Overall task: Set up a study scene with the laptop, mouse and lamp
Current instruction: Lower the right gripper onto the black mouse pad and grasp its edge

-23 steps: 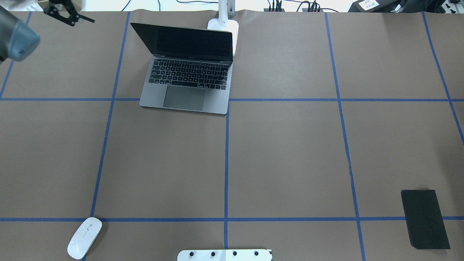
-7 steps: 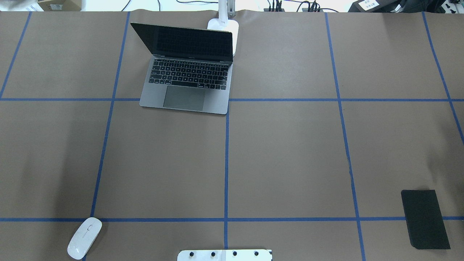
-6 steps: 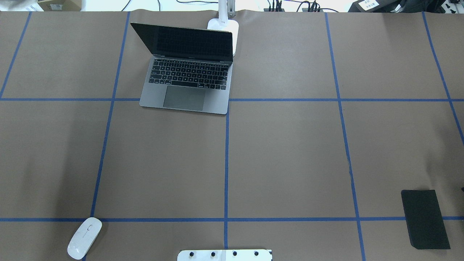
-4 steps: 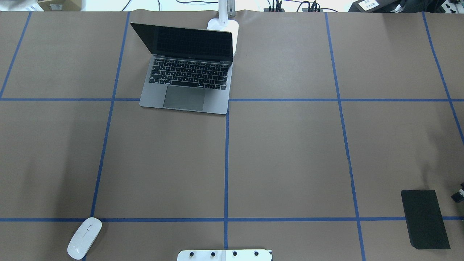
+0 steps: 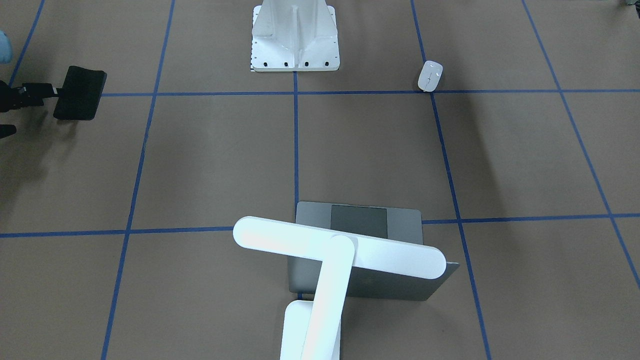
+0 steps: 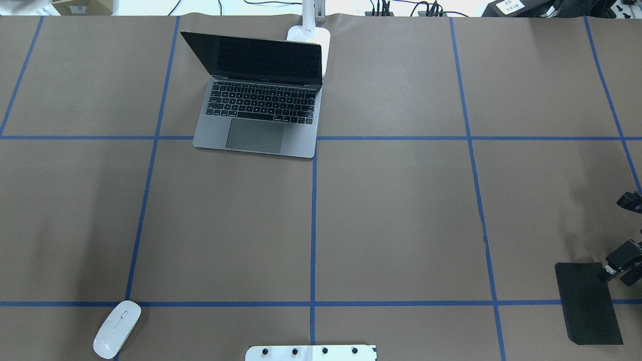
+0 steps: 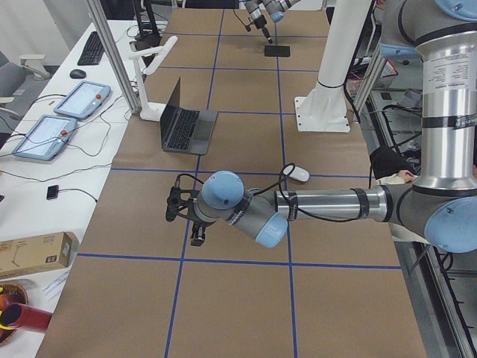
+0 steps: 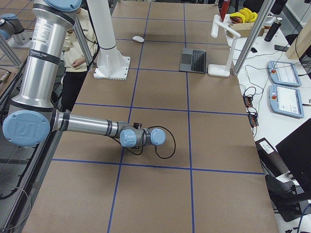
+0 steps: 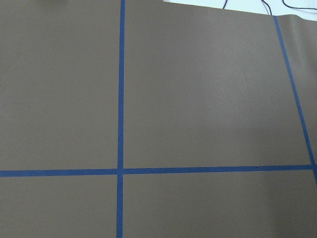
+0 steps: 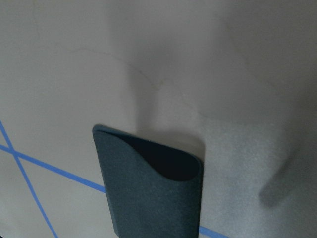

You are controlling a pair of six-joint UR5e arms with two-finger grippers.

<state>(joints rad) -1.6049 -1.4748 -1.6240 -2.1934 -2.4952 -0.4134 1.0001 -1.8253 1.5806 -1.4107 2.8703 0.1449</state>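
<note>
Right gripper [image 6: 614, 232] spread wide by the black pad [image 6: 587, 303], lower right of the overhead view.
One finger is at the pad's top edge. The open laptop [image 6: 261, 120] sits upper left of centre, with the lamp [image 6: 313, 37] just behind it and the mouse [image 6: 117, 328] at lower left. The left gripper [image 7: 185, 222] hovers above the table [image 7: 238, 298], its fingers wide apart.

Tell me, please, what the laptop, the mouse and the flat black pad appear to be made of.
The laptop looks like matte grey metal, likely aluminium: an even, dull sheen and thin edges. The mouse looks like glossy white plastic, with bright highlights on its shell. The black pad looks soft and matte, perhaps foam or rubber; it reflects nothing.
</note>
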